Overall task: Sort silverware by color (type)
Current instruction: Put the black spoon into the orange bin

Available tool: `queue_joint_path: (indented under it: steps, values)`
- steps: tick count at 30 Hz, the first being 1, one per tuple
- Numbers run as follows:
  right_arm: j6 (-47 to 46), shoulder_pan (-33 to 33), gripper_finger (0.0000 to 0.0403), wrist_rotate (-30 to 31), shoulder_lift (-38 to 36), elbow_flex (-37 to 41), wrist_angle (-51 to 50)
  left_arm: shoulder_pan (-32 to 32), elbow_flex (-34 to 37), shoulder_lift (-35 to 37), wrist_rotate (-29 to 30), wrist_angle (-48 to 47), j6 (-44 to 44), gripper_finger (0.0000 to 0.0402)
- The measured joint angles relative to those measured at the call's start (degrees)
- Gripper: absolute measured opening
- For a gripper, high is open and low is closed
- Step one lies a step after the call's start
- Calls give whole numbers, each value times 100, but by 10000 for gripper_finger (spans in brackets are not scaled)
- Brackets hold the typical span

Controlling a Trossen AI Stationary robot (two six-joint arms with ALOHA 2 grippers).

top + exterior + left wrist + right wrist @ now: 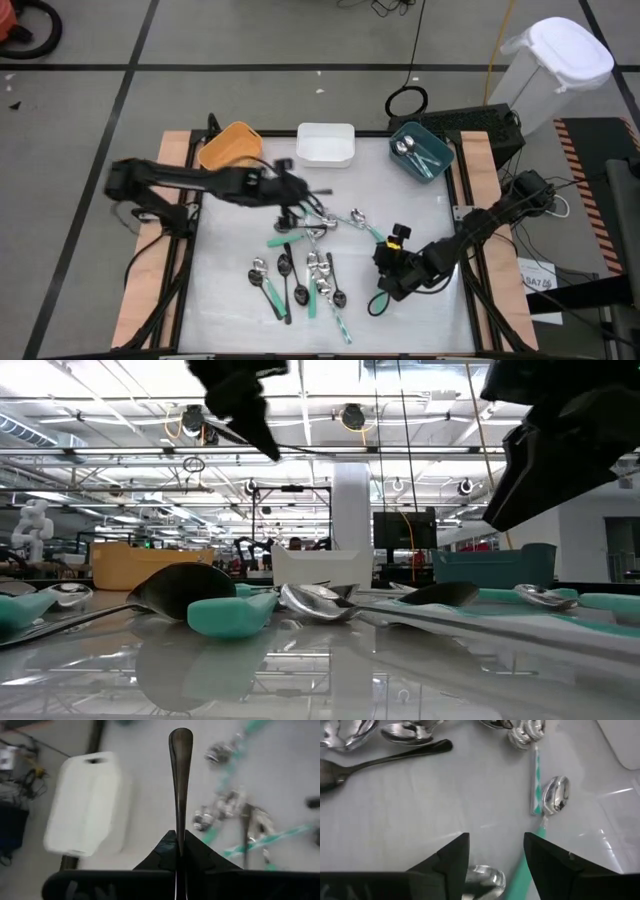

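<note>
- Left gripper (290, 190): clamped on a black-handled spoon (180, 780), raised above the table (230, 300) near the white bin (325, 145).
- Right gripper (495, 855): fingers apart, empty, low over a mint-handled spoon (520, 875).
- Remaining spoons (300, 275): scattered mid-table.

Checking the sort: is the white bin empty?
Empty, it seems: the white bin shows only bare white inside from above, while the teal bin holds spoons.

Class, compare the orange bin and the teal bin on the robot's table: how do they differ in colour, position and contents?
The orange bin sits at the table's back left; the teal bin sits at the back right. The teal bin holds spoons; no spoons show in the orange bin. Both are small open bins flanking the white bin along the same edge.
</note>
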State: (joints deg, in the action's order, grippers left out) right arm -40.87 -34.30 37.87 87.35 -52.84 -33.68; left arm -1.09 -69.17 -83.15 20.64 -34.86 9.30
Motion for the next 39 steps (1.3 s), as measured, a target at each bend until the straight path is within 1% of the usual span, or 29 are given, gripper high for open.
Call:
queue_joint_path:
  steps: [4, 8, 11, 14, 16, 19, 24, 34, 39]
  values:
    - [-3, -73, 184, 143, 0, 0, 24, -546, 911, 1199, 31, 542, -94, 8]
    - [76, -71, 184, 218, 0, 2, 93, -1196, 1567, 2091, 40, 683, -244, 8]
    - [194, -70, 184, 271, 0, 2, 153, -1748, 2072, 2592, 42, 946, -242, 8]
    - [418, -57, 184, 276, 0, 2, 255, -2349, 2579, 2940, 38, 1136, -239, 8]
    - [514, -55, 184, 286, 0, 2, 305, -2728, 2954, 3122, -62, 1476, -253, 8]
    - [732, -53, 184, 331, 0, 2, 369, -3206, 3417, 3247, -300, 1814, -368, 8]
    - [953, -51, 184, 583, 0, 2, 390, -3847, 3810, 3241, -306, 1853, -689, 8]
    - [1266, 89, 184, 575, 0, 2, 664, -4837, 4109, 3217, -273, 1863, -965, 8]
    - [1288, 94, 184, 564, 0, 2, 700, -4988, 4221, 3021, -362, 1905, -930, 8]
